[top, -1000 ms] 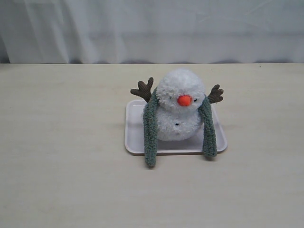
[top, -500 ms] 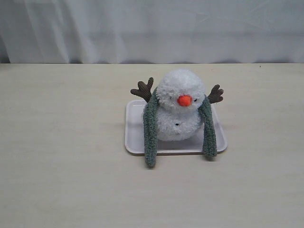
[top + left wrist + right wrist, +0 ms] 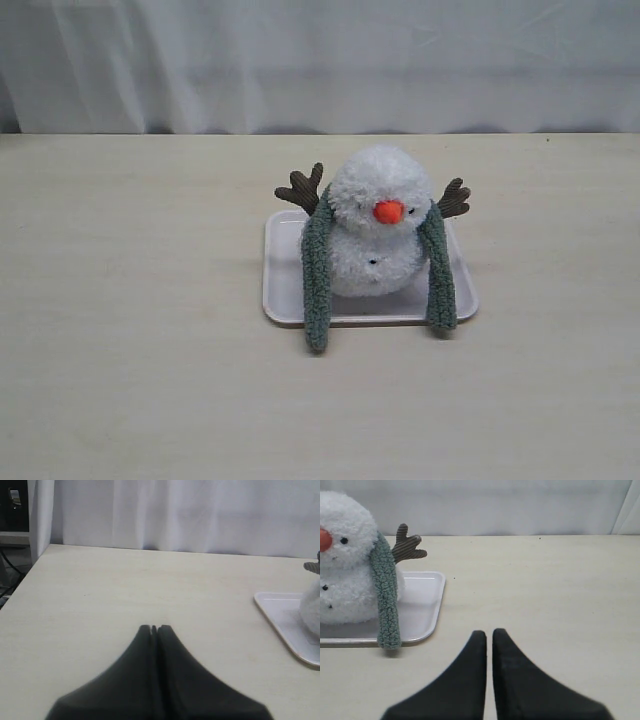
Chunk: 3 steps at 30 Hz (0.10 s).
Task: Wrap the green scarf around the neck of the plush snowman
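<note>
The plush snowman [image 3: 375,232] sits on a white tray [image 3: 283,290] on the tabletop [image 3: 130,300], the green scarf [image 3: 317,280] hanging down both sides. Both grippers' jaws, left [image 3: 154,628] and right [image 3: 489,632], are closed and empty, apart from it.

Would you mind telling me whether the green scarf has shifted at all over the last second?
No. The green scarf hangs just as before: one end past the white tray's front edge, the other at its front corner.

The light is soft and even, a bit cool, with no glare. The snowman [image 3: 375,235] and scarf [image 3: 317,285] drop only small, faint shadows on the tray [image 3: 285,290]. Up close in the wrist views, the dark left gripper [image 3: 154,628] and right gripper [image 3: 489,632] look blurry.
</note>
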Available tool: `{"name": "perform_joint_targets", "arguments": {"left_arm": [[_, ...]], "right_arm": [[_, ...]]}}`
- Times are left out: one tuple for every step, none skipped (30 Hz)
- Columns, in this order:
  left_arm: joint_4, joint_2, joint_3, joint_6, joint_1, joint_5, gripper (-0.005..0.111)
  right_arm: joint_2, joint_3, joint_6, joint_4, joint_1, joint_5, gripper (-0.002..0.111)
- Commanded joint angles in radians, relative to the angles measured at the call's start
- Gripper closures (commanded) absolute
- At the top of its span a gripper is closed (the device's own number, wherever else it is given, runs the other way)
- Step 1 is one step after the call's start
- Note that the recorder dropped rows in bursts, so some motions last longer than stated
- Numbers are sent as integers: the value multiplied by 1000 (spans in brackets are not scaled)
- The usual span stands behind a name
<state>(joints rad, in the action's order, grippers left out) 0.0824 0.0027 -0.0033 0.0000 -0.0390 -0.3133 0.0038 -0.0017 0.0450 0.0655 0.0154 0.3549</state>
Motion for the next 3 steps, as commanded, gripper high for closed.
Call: {"name": "perform_joint_targets", "arguments": {"left_arm": [[-3, -3, 3, 0, -8, 9, 107], [-3, -3, 3, 0, -8, 9, 107], [-3, -3, 3, 0, -8, 9, 107]], "right_arm": [[-4, 2, 0, 9, -4, -14, 104], [-4, 2, 0, 9, -4, -14, 104], [-4, 2, 0, 9, -4, -14, 104]]}}
